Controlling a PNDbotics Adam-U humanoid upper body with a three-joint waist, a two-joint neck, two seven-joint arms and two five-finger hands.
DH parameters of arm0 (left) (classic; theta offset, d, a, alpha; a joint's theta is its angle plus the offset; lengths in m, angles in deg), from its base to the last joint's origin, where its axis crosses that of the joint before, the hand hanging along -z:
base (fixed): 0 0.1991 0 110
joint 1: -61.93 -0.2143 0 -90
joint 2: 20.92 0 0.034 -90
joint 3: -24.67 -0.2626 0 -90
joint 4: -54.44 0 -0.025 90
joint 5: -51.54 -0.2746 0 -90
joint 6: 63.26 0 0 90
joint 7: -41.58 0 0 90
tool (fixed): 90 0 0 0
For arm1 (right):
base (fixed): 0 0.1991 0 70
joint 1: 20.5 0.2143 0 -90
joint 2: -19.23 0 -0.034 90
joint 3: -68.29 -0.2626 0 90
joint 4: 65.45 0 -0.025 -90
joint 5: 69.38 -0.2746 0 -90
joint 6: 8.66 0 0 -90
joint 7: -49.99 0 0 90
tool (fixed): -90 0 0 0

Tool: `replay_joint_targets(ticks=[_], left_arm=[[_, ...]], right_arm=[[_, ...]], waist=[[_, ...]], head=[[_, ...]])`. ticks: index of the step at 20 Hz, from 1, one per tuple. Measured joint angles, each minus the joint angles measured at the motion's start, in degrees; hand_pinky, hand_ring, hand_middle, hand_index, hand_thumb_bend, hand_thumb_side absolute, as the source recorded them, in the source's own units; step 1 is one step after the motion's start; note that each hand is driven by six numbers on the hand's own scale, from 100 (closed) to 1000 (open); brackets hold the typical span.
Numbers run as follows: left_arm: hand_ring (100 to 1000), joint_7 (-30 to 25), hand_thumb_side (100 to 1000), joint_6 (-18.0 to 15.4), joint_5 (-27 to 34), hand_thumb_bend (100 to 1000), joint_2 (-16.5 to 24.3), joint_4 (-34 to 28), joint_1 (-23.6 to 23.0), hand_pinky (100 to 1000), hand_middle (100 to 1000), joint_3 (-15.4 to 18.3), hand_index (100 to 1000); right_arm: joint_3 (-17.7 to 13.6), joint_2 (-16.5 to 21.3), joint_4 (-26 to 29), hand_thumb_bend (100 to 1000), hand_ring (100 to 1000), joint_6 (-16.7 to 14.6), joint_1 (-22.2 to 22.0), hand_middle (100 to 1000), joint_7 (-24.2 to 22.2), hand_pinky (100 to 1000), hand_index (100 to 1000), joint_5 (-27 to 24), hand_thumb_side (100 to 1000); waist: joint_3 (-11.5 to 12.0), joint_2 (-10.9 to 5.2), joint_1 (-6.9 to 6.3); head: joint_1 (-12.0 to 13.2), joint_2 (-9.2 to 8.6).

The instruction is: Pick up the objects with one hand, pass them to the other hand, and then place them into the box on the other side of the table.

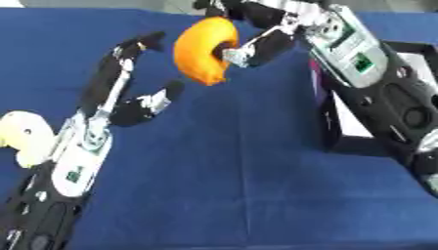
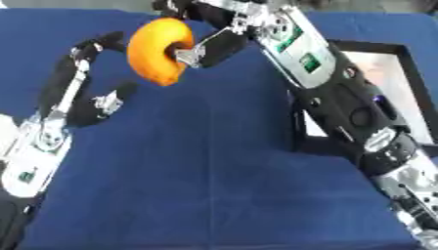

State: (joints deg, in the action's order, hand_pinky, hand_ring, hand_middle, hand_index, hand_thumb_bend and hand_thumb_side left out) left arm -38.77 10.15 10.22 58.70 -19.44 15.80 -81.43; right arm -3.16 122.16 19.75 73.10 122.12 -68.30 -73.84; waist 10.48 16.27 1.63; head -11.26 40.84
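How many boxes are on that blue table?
1. The box, black-rimmed with a pale inside, sits at the table's right edge, partly behind the right arm. The task speaks of a box on each side perhaps; none shows on the left, so another may lie out of view.

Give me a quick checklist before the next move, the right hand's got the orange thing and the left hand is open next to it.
1. Right hand holds the orange object: ok, a finger hooks through its hollow.
2. Orange object is off the blue tablecloth: ok, it hangs in the air.
3. Left hand is free to receive or draw back: ok, fingers bent inward, thumb spread, nothing in it.
4. Left hand is apart from the orange object: ok, a gap shows between them.
5. Black box on the right side is free to take it: cannot tell, the right arm covers much of it.
6. Pale round object at the left edge is out of the way: ok.
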Motion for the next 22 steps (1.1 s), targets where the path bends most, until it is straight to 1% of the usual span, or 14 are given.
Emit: replay_joint_targets(ticks=[1, 4, 6, 9, 12, 15, 17, 20, 21, 22], left_arm=[[783, -0.2, 843, 0.2, 0.4, 362, 1.1, -0.1, -0.4, 882, 681, 0.0, 892], [773, -1.5, 755, 1.0, 2.2, 300, 5.0, -0.7, -1.4, 877, 670, 0.2, 877], [769, -2.9, 720, 1.9, 4.2, 264, 7.8, -1.8, -2.1, 872, 666, 0.3, 870], [759, -5.2, 704, 3.5, 7.7, 215, 12.3, -4.0, -3.3, 866, 660, 1.0, 855], [758, -7.2, 683, 5.6, 11.5, 192, 16.8, -6.9, -5.1, 863, 678, 2.3, 842], [763, -8.6, 669, 7.8, 15.1, 173, 21.1, -9.9, -7.4, 863, 689, 4.1, 841], [767, -9.4, 659, 9.1, 16.9, 167, 23.8, -11.2, -9.0, 864, 694, 5.3, 843], [772, -10.7, 641, 10.6, 18.8, 154, 27.3, -12.6, -10.7, 868, 698, 6.9, 845], [783, -11.2, 620, 11.0, 19.3, 156, 28.3, -12.9, -11.1, 875, 709, 7.4, 852], [788, -11.9, 617, 11.4, 19.9, 161, 29.4, -12.9, -11.5, 877, 715, 7.7, 856]], right_arm=[[-0.5, 1.4, 0.4, 100, 1000, -0.1, -0.8, 585, 0.4, 909, 521, -0.5, 100], [-2.9, 6.0, 1.9, 100, 1000, 0.1, -4.1, 591, 1.5, 909, 529, -2.5, 100], [-4.9, 9.1, 2.9, 100, 1000, 0.3, -6.7, 596, 2.6, 912, 536, -3.9, 100], [-8.6, 13.5, 3.8, 100, 1000, 0.6, -11.3, 599, 4.9, 913, 541, -5.5, 100], [-12.3, 17.3, 3.8, 100, 1000, 0.5, -16.4, 605, 7.8, 912, 550, -6.2, 100], [-15.7, 20.2, 3.4, 100, 1000, -0.2, -20.9, 616, 11.0, 909, 567, -6.2, 100], [-17.4, 21.4, 2.2, 100, 1000, -0.8, -23.2, 627, 13.1, 905, 582, -5.6, 100], [-18.9, 22.6, -0.2, 100, 1000, -1.9, -25.6, 643, 15.6, 902, 600, -3.7, 100], [-19.2, 22.9, -1.0, 100, 1000, -2.3, -26.2, 676, 16.3, 900, 640, -2.9, 100], [-19.5, 23.0, -1.9, 100, 1000, -2.7, -26.8, 692, 16.9, 898, 656, -2.0, 100]], waist=[[-0.1, -0.15, -0.11], [-0.4, -0.27, -0.33], [-0.5, -0.28, -0.48], [-0.6, -0.28, -0.93], [-0.7, -0.22, -1.30], [-1.0, 0.08, -1.68], [-1.0, 0.22, -1.94], [-1.0, 0.46, -2.21], [-0.9, 0.46, -2.27], [-0.9, 0.49, -2.33]], head=[[-0.2, 0.13], [-1.1, 0.35], [-2.0, 0.36], [-3.5, 0.35], [-4.8, 0.23], [-6.0, -0.23], [-6.6, -0.51], [-7.1, -1.02], [-7.2, -1.21], [-7.3, -1.24]])
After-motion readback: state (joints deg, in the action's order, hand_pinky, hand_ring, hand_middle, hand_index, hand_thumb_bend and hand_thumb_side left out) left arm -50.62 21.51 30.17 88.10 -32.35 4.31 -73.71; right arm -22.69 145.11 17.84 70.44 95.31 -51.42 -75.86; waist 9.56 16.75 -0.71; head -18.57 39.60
